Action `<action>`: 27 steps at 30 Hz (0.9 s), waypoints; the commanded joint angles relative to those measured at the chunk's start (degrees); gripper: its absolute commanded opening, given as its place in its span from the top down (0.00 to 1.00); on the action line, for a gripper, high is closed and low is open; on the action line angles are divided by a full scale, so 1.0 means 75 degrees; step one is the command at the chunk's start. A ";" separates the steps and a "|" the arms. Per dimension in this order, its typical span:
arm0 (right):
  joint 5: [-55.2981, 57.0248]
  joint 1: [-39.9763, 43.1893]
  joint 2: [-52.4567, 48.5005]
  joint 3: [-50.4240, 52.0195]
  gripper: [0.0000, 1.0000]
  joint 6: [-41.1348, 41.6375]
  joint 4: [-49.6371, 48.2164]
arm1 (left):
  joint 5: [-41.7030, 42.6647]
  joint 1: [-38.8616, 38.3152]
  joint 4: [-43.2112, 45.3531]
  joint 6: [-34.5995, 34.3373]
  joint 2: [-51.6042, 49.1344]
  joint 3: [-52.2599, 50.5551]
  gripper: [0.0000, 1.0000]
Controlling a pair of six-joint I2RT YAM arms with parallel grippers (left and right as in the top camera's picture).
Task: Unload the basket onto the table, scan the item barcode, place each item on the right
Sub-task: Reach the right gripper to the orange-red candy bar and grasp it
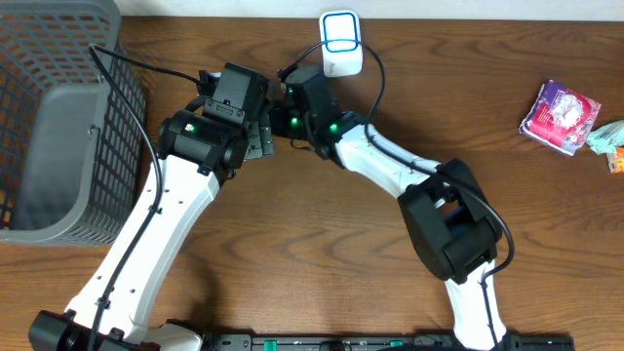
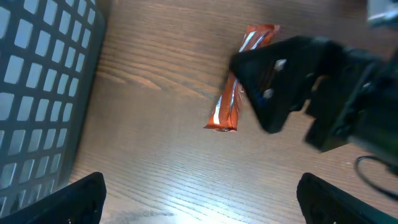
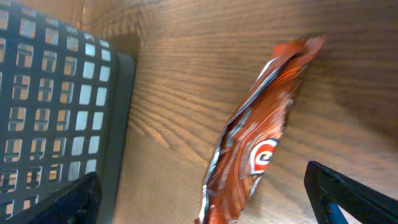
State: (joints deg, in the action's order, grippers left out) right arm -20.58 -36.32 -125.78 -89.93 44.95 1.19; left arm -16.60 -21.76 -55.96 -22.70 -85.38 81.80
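Left gripper (image 2: 200, 200): jaws spread wide, nothing between them. Its two black fingertips (image 2: 79, 198) sit at the bottom corners of the left wrist view, above bare wood.

Right gripper (image 3: 210, 198): wide apart too, gripping nothing. It hangs right over the bar, and its dark fingertips (image 3: 352, 198) frame the lower end of the wrapper.

Item: a long orange-red foil-wrapped snack bar (image 3: 261, 134) lies flat on the brown wood-grain table (image 1: 322, 224), slanted. It has a crimped end at the top and a round red-and-white logo on its face.

Item's place: centre-left of the table, near the basket but apart from it. From overhead it is hidden under the two wrists, which meet there.

From the left wrist: the black body of the right gripper covers part of the bar's upper half. Whether it touches the wrapper, I cannot tell.

Scanner: a white box-shaped scanner with a blue ring (image 1: 341, 44) stands at the far edge, just beyond the right gripper.

Basket: a grey plastic mesh basket (image 1: 58, 117) fills the far left corner.

Other goods: a pink-and-purple snack packet (image 1: 559, 117) sits far off at the right edge, with a pale green wrapper (image 1: 606, 138) beside it.
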 commanded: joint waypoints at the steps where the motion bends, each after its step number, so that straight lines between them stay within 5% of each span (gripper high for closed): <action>1: 0.0507 -0.0195 -0.0119 -0.0029 0.02 0.0460 -0.0017 | -0.0020 0.0026 -0.0023 -0.0017 -0.0003 0.0093 0.02; 18: 0.0868 -0.0667 -0.0801 -0.0029 0.11 0.0976 -0.0166 | -0.0020 0.0026 -0.0023 -0.0017 -0.0003 0.0093 0.02; 21: 0.0868 -0.0688 -0.0988 -0.0029 0.23 0.0973 -0.0149 | -0.0017 0.0026 -0.0023 -0.0017 -0.0003 0.0093 0.02; 27: 0.0868 -0.0612 -0.1032 -0.0029 0.68 0.0565 0.0070 | -0.0017 0.0026 -0.0023 -0.0017 -0.0003 0.0093 0.02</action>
State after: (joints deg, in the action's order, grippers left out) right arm -14.70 -41.06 -132.38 -90.15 51.20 1.17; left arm -16.60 -21.76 -55.96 -22.68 -85.38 81.80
